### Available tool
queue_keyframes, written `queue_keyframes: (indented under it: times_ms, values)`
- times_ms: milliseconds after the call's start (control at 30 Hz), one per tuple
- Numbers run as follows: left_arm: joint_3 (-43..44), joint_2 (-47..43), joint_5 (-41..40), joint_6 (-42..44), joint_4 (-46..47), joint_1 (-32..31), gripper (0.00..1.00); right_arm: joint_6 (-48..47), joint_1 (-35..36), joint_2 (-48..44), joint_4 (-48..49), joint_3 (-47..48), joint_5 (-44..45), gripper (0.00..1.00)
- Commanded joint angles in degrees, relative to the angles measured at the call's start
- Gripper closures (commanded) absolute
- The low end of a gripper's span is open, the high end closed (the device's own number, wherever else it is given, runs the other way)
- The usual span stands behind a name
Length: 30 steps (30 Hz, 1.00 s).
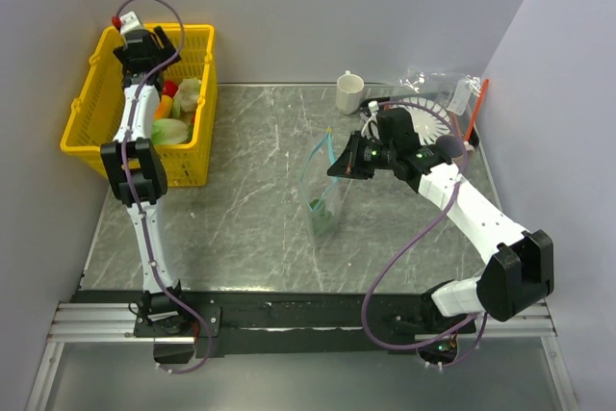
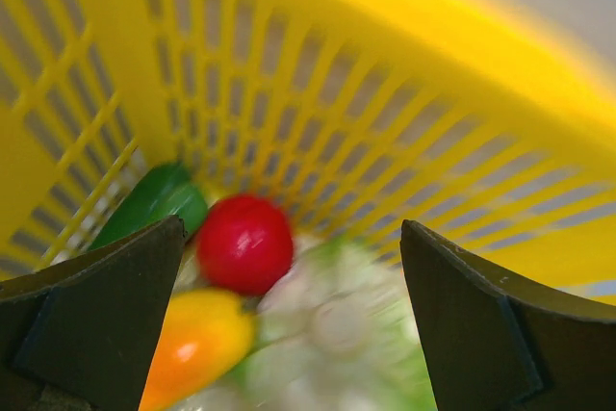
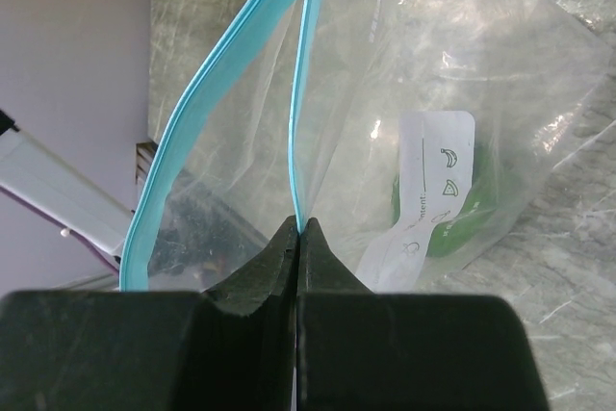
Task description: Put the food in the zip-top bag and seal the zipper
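Note:
The clear zip-top bag [image 1: 325, 188] hangs in mid-table with its mouth open. A green food item [image 3: 460, 223] lies inside it. My right gripper [image 3: 300, 230] is shut on one side of the teal-blue zipper strip [image 3: 300, 93] and holds the bag up; it also shows in the top view [image 1: 339, 166]. My left gripper [image 2: 289, 267] is open over the yellow basket [image 1: 91, 108], above a red round piece [image 2: 244, 243], an orange-yellow piece [image 2: 197, 339], a green piece [image 2: 154, 201] and a blurred white-green piece [image 2: 356, 334]. In the top view the left gripper [image 1: 144, 45] sits at the basket's far end.
A white cup [image 1: 349, 92] stands at the back of the table. A white round object [image 1: 428, 117], crumpled clear plastic [image 1: 438, 84] and an orange-red stick [image 1: 475, 108] lie at the back right. Grey walls close in left and right.

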Motion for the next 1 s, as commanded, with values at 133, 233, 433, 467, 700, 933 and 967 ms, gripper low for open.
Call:
queue_keyframes:
  times_ms: [133, 233, 433, 467, 700, 933, 967]
  values:
    - [-1.8, 2.9, -4.1, 9.0, -12.9, 0.6, 0.01, -0.5, 0.3, -2.2, 2.8, 0.2, -1.7, 1.00]
    - [-0.6, 5.5, -4.8, 9.7, -17.5, 0.8, 0.01, -0.5, 0.4, -2.8, 3.2, -0.6, -1.6, 1.00]
    - [-3.0, 6.9, -8.1, 11.7, -20.6, 1.1, 0.01, -0.6, 0.2, -3.7, 3.6, -1.4, -2.2, 1.00]
    - [-3.4, 7.1, -8.2, 11.5, -21.3, 1.3, 0.01, -0.4, 0.3, -3.8, 3.8, -1.6, -2.2, 1.00]
    - [-7.5, 5.3, -2.9, 10.0, -22.8, 2.6, 0.42, -0.6, 0.4, -5.5, 3.4, -2.2, -2.2, 1.00]
    - [-12.1, -7.0, 2.2, 8.8, -28.1, 2.5, 0.80, -0.2, 0.3, -6.3, 4.1, -2.0, -2.8, 1.00]
    - [-12.4, -8.6, 2.6, 8.8, -28.7, 2.4, 0.81, -0.1, 0.3, -6.5, 4.1, -2.0, -2.9, 1.00]
